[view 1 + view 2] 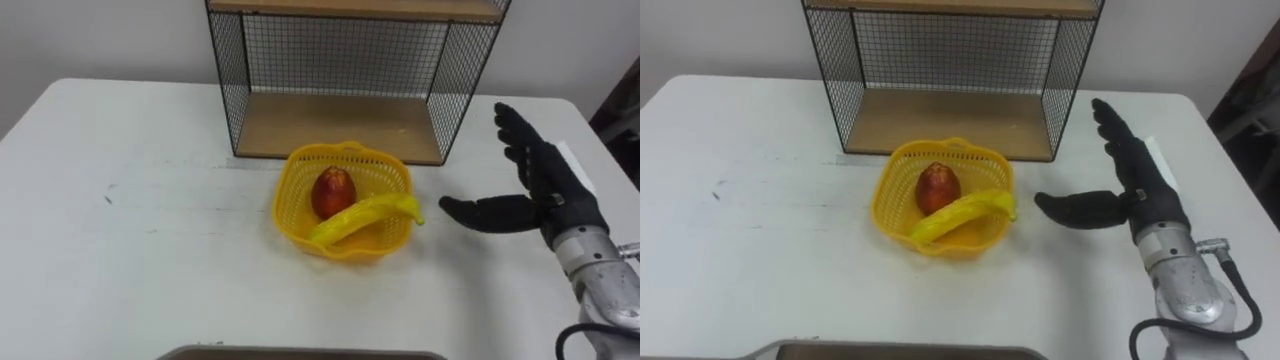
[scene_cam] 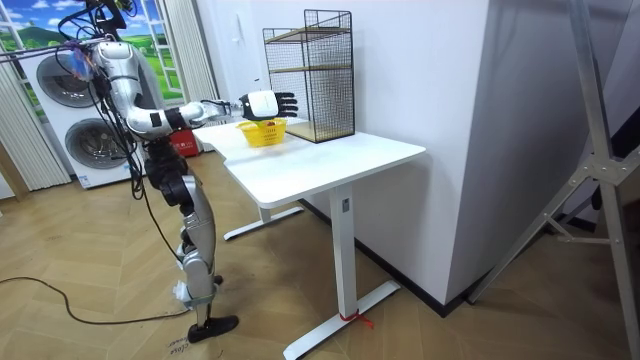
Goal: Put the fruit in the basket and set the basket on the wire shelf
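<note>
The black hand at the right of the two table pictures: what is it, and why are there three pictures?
It is the right hand of a two-legged robot. Two pictures come from cameras in its head, looking down. The third comes from across the room and shows the robot standing at the white table. On the table sits a yellow basket with a red fruit and a banana inside, in front of a wire shelf. The hand is open beside the basket, holding nothing.

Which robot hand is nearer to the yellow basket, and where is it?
The right robot hand. It is open, above the table on the right of the yellow basket, apart from it, with its thumb pointing toward the basket.
</note>
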Controlling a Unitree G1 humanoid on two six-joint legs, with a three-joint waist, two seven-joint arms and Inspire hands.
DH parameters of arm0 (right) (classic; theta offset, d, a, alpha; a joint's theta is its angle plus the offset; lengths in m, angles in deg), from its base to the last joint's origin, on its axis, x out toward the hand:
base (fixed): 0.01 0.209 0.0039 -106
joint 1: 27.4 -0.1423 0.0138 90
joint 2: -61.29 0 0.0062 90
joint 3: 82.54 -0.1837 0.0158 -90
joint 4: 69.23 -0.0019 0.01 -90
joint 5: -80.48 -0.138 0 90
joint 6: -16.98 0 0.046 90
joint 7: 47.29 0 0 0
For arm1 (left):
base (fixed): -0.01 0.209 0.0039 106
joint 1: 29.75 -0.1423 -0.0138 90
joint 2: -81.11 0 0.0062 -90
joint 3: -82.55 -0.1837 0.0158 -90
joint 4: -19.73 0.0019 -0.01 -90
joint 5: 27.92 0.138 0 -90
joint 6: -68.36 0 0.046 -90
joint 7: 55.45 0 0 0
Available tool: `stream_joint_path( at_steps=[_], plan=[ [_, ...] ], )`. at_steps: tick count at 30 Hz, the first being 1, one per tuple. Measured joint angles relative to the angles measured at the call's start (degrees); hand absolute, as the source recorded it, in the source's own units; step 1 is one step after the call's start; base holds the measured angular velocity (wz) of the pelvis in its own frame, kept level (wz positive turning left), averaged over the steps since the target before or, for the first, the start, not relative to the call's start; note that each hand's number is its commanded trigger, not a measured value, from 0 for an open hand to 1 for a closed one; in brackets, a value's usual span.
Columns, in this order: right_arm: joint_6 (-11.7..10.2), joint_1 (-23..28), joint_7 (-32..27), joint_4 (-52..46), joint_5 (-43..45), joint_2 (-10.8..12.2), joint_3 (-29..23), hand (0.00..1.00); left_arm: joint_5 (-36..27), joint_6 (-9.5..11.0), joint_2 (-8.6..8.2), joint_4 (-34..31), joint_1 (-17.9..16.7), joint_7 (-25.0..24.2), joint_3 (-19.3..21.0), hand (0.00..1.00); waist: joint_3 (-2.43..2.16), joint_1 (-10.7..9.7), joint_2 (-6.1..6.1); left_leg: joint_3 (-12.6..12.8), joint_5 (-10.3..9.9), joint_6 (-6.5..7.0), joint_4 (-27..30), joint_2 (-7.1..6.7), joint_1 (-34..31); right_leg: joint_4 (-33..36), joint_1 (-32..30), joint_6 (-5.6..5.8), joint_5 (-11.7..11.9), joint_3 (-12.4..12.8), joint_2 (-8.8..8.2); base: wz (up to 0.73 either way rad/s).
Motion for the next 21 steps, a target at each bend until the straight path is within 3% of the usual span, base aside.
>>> stream_joint_path(
  at_steps=[3,6,10,14,17,21],
  plan=[
    [-0.47,1.44,-2.87,0.45,-0.71,0.04,-0.15,0.0,-3.77,2.25,-0.43,-4.82,0.45,3.32,0.03,0.0,-0.02,0.05,-0.22,-0.24,0.0,0.0,-0.22,-0.04,0.29,-0.35,0.46,0.02,-0.01,-0.21,0.0,0.05],
    [-0.83,3.18,-5.32,0.66,-0.72,0.23,-0.16,0.0,-5.97,2.68,-1.01,-7.17,0.78,6.67,-0.16,0.0,-0.05,0.04,-0.12,-0.23,0.01,0.0,-0.58,-0.04,0.43,-0.32,0.39,0.02,-0.01,-0.2,0.02,0.0],
    [-1.42,4.88,-8.66,2.08,-1.17,1.18,-0.59,0.0,-14.9,3.47,-1.68,-10.92,0.46,12.5,0.85,0.0,-0.18,0.27,0.06,-0.17,0.02,0.0,-0.9,-0.04,0.59,-0.27,0.33,0.02,-0.01,-0.21,0.02,0.0],
    [-1.49,6.4,-11.12,2.21,-2.67,1.18,-1.28,0.0,-23.81,5.97,-1.7,-11.79,-0.16,17.3,4.33,0.0,-0.29,0.74,0.45,-0.06,0.25,-0.05,-1.92,-0.04,1.17,-0.26,0.21,0.03,-0.02,0.09,0.02,-0.04],
    [-1.74,8.1,-15.14,2.22,-5.05,1.19,-2.71,0.0,-32.15,6.31,-1.79,-16.11,-2.09,23.97,7.4,0.0,-0.31,1.53,0.39,-0.08,0.32,-0.07,-2.27,-0.04,1.72,-0.28,0.46,0.05,-0.03,0.11,0.06,0.0],
    [-1.99,9.46,-18.05,2.2,-5.25,1.22,-2.95,0.0,-40.64,9.13,-1.8,-20.09,-3.12,34.21,11.73,0.0,-0.26,2.81,0.66,-0.06,0.35,-0.06,-2.51,-0.07,2.25,-0.2,0.55,0.05,-0.03,0.55,0.06,-0.04]
  ],
)
